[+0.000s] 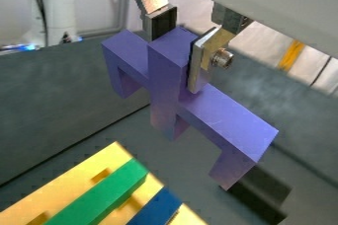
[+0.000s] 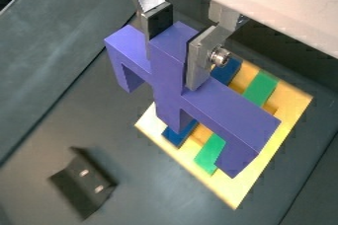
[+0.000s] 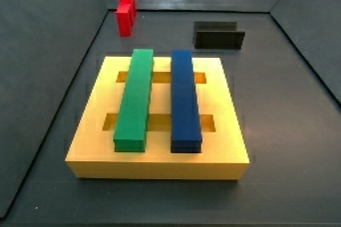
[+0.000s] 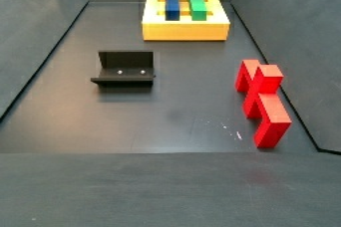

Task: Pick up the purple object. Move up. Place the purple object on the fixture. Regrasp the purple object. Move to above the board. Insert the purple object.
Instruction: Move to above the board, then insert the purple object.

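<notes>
In both wrist views my gripper point(image 1: 181, 46) point(image 2: 179, 43) is shut on the raised middle tab of the purple object point(image 1: 169, 83) point(image 2: 185, 96), a violet bridge-shaped block. It hangs in the air with its legs pointing down. Below it lies the yellow board point(image 1: 73, 191) point(image 2: 298, 108), partly covered by the block in a wrist view. The dark fixture point(image 1: 266, 195) point(image 2: 85, 182) stands on the floor apart from the board. Both side views show the board point(image 3: 160, 157) point(image 4: 186, 32) and the fixture point(image 3: 220, 37) point(image 4: 124, 69), but neither the gripper nor the purple object.
A long green bar point(image 3: 136, 97) and a long blue bar point(image 3: 185, 97) lie side by side in the board's slots. A red upright piece point(image 3: 126, 10) point(image 4: 264, 102) stands on the dark floor away from the board. Grey walls enclose the floor.
</notes>
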Available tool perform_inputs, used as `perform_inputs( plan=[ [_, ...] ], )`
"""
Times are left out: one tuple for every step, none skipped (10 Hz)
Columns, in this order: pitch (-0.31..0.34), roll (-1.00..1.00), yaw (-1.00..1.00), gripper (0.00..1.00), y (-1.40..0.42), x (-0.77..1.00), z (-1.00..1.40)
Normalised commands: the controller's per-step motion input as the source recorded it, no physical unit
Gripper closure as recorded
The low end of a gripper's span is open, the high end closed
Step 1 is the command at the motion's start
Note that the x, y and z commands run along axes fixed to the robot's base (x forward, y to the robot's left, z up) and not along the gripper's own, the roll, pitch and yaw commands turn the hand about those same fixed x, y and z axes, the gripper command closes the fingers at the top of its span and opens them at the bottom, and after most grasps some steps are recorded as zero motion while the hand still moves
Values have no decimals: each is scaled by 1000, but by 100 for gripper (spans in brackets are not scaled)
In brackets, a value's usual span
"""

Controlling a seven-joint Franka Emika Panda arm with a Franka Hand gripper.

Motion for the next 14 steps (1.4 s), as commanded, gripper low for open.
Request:
perform_inputs(
  plan=[
    [65, -1000, 100, 100, -20, -83, 27],
    [33, -1000, 100, 100, 16, -81, -4],
    [-1, -732, 58, 100, 34, -56, -5],
    [-12, -437, 27, 100, 22, -42, 3],
    [-16, -267, 13, 100, 8, -28, -8],
    [0, 0, 0, 100, 0, 23, 0],
    [-67, -113, 0, 100, -157, 94, -243],
    [-144, -33, 0, 100, -409, 57, -574],
    [-157, 64, 26, 100, -649, 43, -871],
    [-121, 80, 100, 100, -657, 91, -940],
    [-123, 71, 203, 100, -600, 71, -923],
    [-140, 164, 294, 100, -529, 0, -786],
    [-153, 214, 326, 100, -431, 0, -709],
    [-157, 193, 351, 100, -354, 14, -723]
  ],
)
